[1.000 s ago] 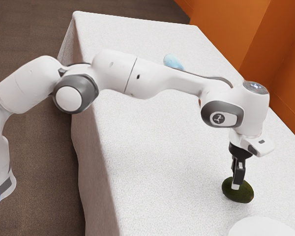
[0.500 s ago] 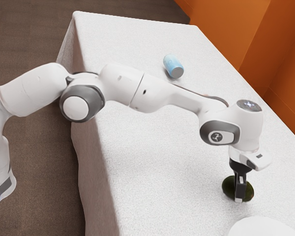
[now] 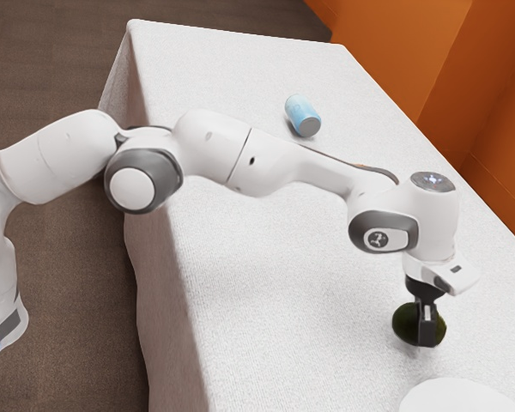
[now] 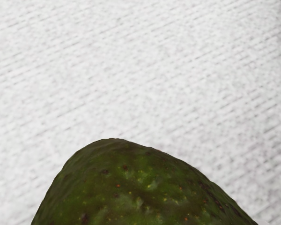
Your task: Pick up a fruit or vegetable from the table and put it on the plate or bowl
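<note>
— Avocado (dark green, oval, pebbly skin) – where's it placed?
— Just above the white cloth-covered table, nr the corner toward the ext. view's lower right. It's seen held in the gripper, lifted just slightly off the cloth.
— Black two-finger gripper?
— Pointed straight down, set right over the fruit. A black part is seen across the fruit's near side, touching it. It's clamped on the fruit; the far side is hidden by the fruit itself.
— Wrist cam?
— Avocado is seen close up just under the hand, w/ yellowish & brown specks on the skin. Woven white cloth is seen beyond it.
— Plate?
— Round white plate is cut off by the ext. view's bottom edge, near the fruit, on the side toward the ext. view's lower right. The two are apart, no contact.
— Anything else?
— Light blue cylinder is laid on its side farther back on the table, well apart from fruit & plate. White arm w/ grey joints is stretched in from the ext. view's left. Orange wall is seen at upper right, brown floor at left.
</note>
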